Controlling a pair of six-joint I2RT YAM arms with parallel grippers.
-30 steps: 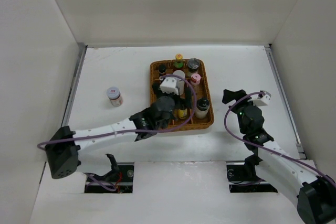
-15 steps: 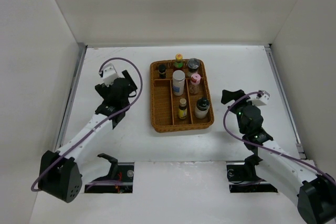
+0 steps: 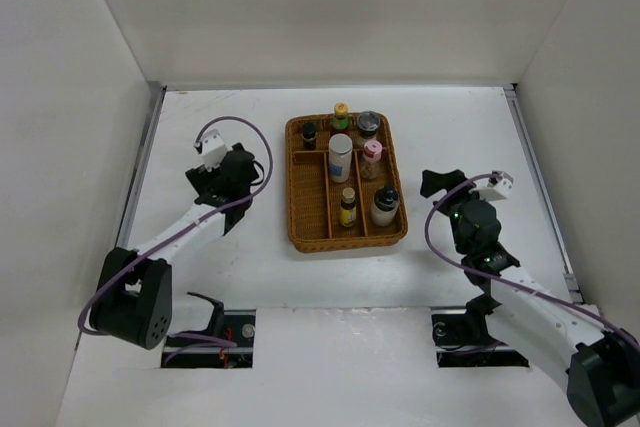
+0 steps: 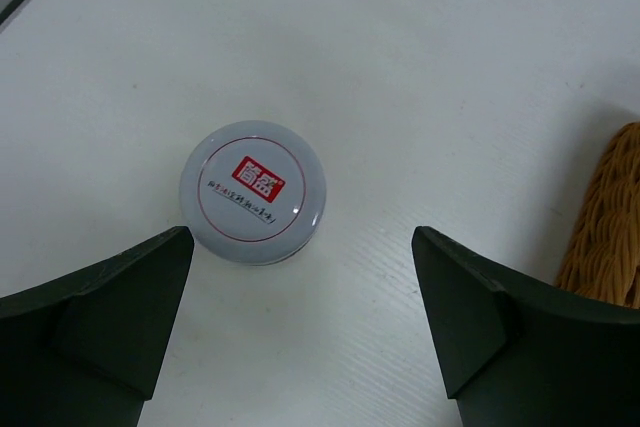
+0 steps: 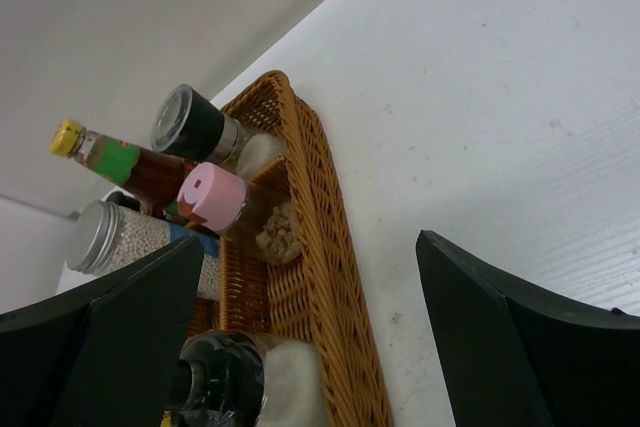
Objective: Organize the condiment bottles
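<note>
Upright white-lidded jar [image 4: 253, 192], lid skyward, open table [image 4: 400, 67] around, wicker tray [image 4: 605, 217] rim rightward; left gripper [image 4: 300, 247], right gripper [image 5: 310, 247] both agape.

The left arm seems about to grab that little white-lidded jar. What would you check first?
1. Left gripper open: ok.
2. White-lidded jar upright, nothing touching it: ok.
3. Jar centred in the gripper: not ok, it sits off to one side.
4. Gripper low enough to grasp its body: cannot tell.
5. Bare compartment in the wicker tray: ok, the near-left one.
6. Right gripper open, off the tray: ok.
</note>
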